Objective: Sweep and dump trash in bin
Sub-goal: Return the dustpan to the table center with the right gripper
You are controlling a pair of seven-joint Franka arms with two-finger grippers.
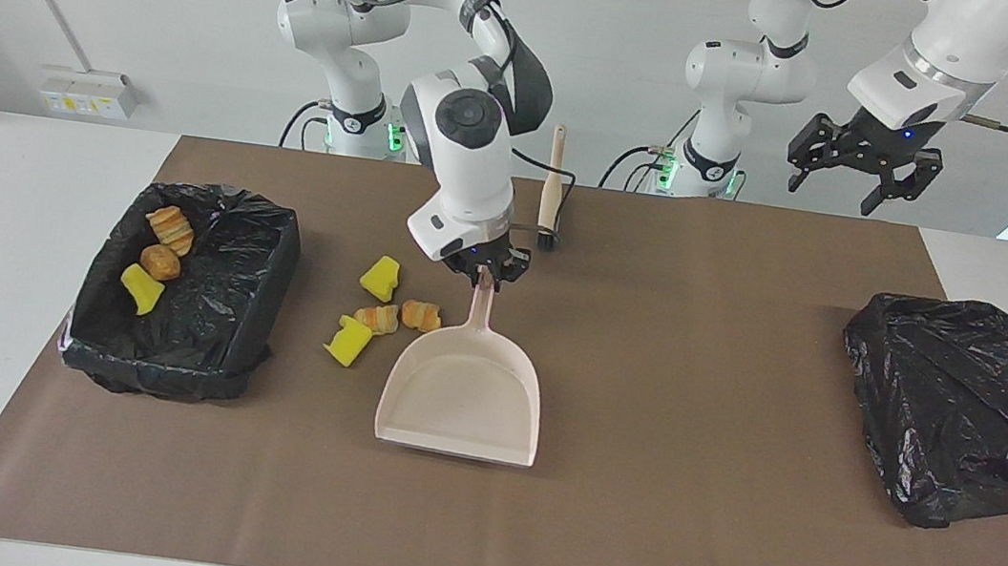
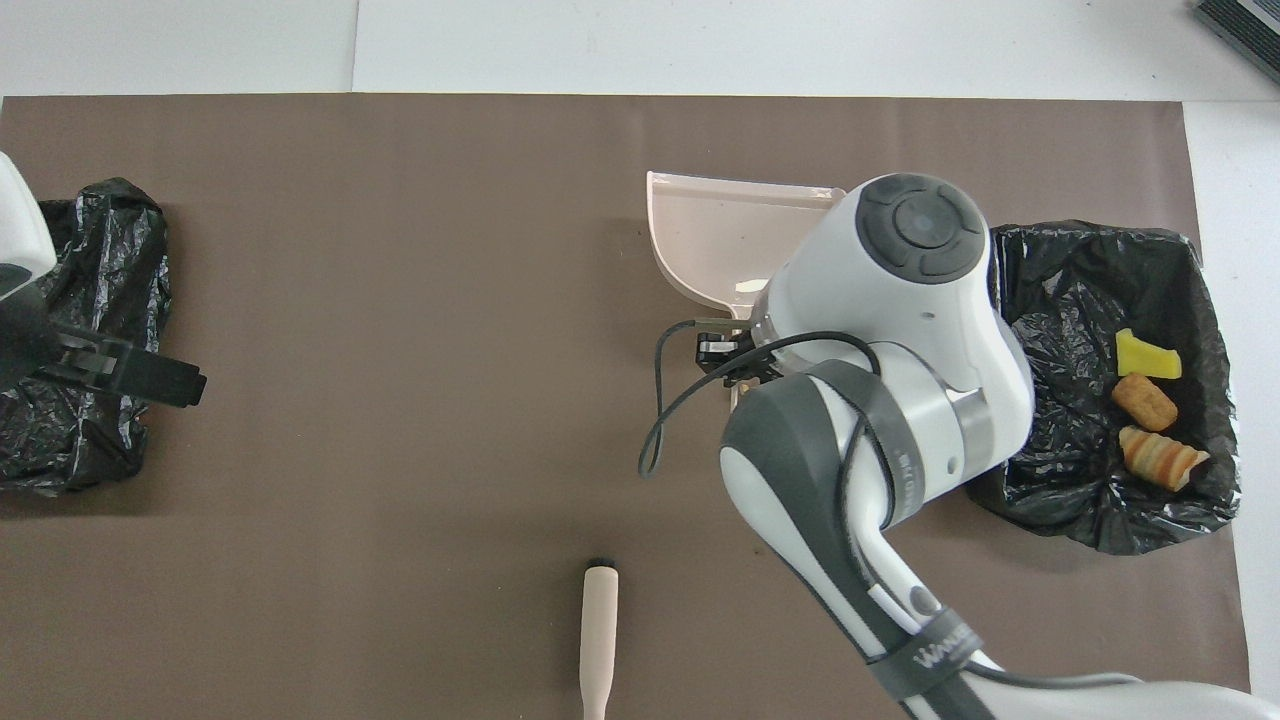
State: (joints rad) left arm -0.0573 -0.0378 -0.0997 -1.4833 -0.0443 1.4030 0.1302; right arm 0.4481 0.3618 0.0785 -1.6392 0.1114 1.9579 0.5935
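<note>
My right gripper is shut on the handle of the beige dustpan, which is held above the brown mat with its mouth turned away from the robots. Several trash pieces lie on the mat beside the pan, between it and the bin: a yellow sponge chunk, two croissants and another sponge chunk. The overhead view hides them under the right arm. The black-lined bin holds two pastries and a sponge chunk. My left gripper is open and raised, waiting.
The beige brush stands at the middle of the mat's edge nearest the robots. A crumpled black bag lies at the left arm's end of the table, and the overhead view shows the left gripper over it.
</note>
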